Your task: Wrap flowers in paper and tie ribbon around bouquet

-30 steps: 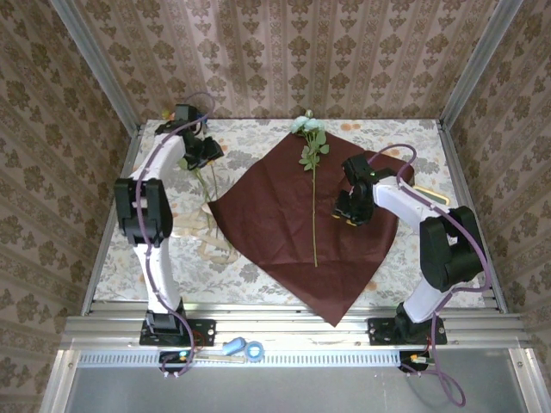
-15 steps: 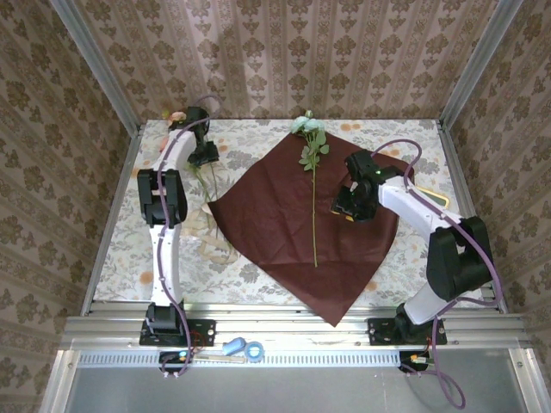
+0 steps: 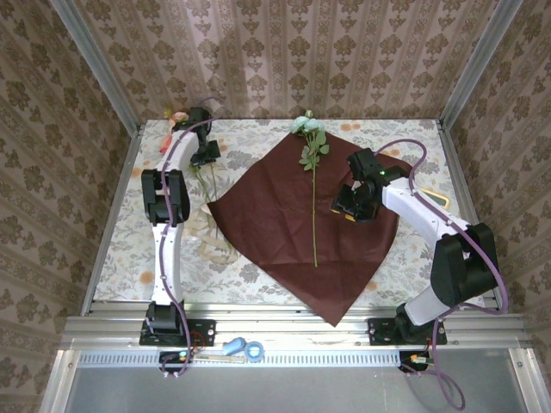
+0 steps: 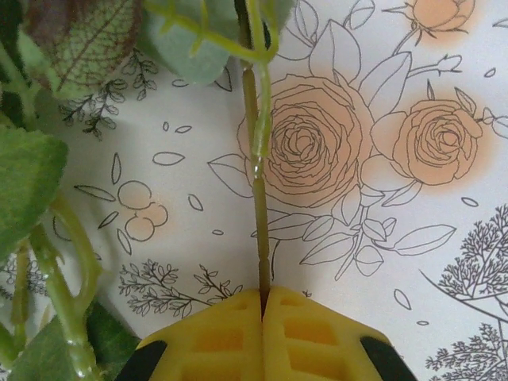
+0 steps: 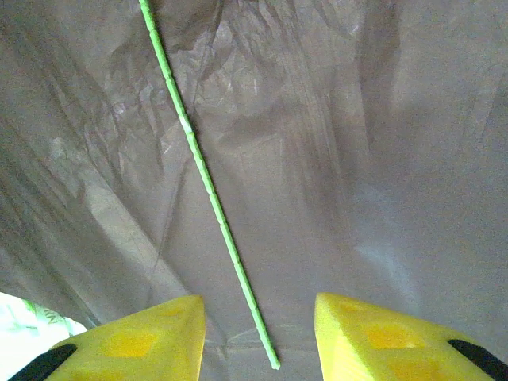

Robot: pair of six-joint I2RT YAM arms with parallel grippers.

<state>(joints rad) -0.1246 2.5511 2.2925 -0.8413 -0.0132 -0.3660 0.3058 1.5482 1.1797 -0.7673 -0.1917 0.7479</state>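
My left claw (image 4: 262, 300) is pinched tight on one thin green stem (image 4: 259, 206). The yellow pads meet around it high on the stalk, so the leafy end trails ahead over the printed tabletop (image 4: 444, 333). From above, that claw sits at the far left corner with a coral bloom (image 3: 178, 116) just beyond it. My read is that I'm fetching the next flower for the pile.

My right claw (image 5: 255, 311) is partly open and grips nothing. It hovers low over the paper (image 5: 357, 159), with the stalk of the teal flower (image 5: 209, 186) lying beside it, ready to steady it. That flower runs straight along the sheet's middle, head at the far corner, so the sides can fold over it.

The ribbon (image 3: 205, 234) lies bunched just off the paper's left edge, handy for tying later.
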